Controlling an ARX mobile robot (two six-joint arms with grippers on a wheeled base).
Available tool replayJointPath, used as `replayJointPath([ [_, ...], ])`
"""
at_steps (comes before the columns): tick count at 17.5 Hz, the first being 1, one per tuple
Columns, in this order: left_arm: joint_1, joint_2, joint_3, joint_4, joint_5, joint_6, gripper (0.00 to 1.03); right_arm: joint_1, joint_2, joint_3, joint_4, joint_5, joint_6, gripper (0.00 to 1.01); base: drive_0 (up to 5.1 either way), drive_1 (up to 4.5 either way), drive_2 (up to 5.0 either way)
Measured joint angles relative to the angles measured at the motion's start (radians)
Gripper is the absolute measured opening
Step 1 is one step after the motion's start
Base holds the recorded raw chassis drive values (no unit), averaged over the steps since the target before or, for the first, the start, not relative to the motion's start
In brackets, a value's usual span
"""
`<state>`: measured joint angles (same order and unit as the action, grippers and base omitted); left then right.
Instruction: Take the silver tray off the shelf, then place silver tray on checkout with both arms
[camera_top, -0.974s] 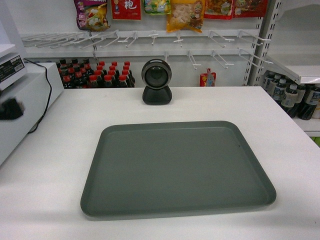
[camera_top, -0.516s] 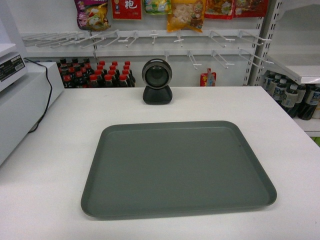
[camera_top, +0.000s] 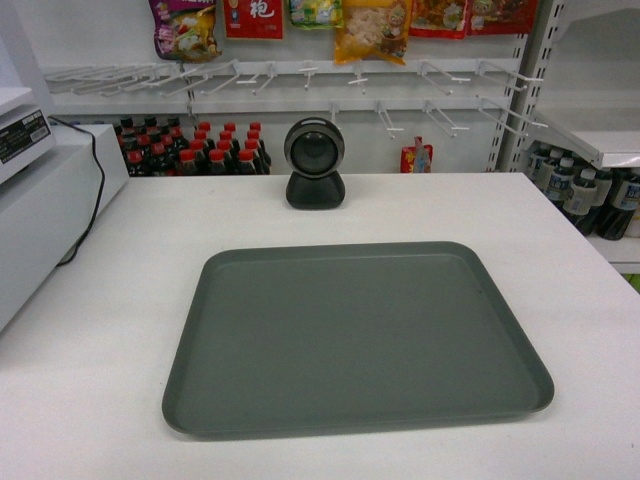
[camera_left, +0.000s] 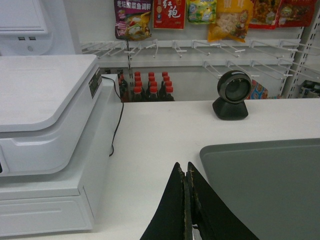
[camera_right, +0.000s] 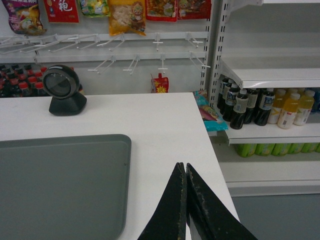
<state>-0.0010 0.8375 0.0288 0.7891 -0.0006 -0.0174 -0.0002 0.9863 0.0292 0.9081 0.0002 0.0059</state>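
A wide white desk (camera_top: 110, 330) fills the scene. A grey-green tray (camera_top: 355, 335) lies flat on it, near the front edge and roughly centred (nothing is on the tray). At the desk's left stands a white till (camera_left: 47, 145) with a black cable. A shelf (camera_right: 270, 75) of bottles stands to the right. A round black scanner (camera_top: 314, 163) sits behind the tray, well apart. The left hand (camera_left: 187, 172) hangs just left of the tray, fingers pressed together, holding nothing. The right hand (camera_right: 186, 170) hangs just right of it, likewise closed and empty.
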Motion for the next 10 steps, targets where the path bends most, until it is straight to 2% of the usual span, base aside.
replayJointPath([
  [3,0.000,-0.035,-0.003,-0.025,0.000,0.000,0.01,0.000,-0.062,0.000,-0.048,0.000,0.000,0.03,0.0,0.00,0.0],
  [4,0.000,-0.127,-0.013,-0.103,0.000,0.000,0.01,0.000,-0.194,-0.002,-0.143,0.000,0.000,0.03,0.0,0.00,0.0],
  [5,0.000,-0.301,-0.018,-0.263,0.000,0.000,0.01,0.000,-0.379,-0.016,-0.312,0.000,0.000,0.03,0.0,0.00,0.0],
  [6,0.000,-0.404,-0.019,-0.359,0.000,0.000,0.01,0.000,-0.490,-0.017,-0.420,0.000,0.000,0.03,0.0,0.00,0.0],
  [10,0.000,-0.515,-0.019,-0.467,0.000,0.000,0.01,0.000,-0.615,-0.017,-0.539,0.000,0.000,0.03,0.0,0.00,0.0],
])
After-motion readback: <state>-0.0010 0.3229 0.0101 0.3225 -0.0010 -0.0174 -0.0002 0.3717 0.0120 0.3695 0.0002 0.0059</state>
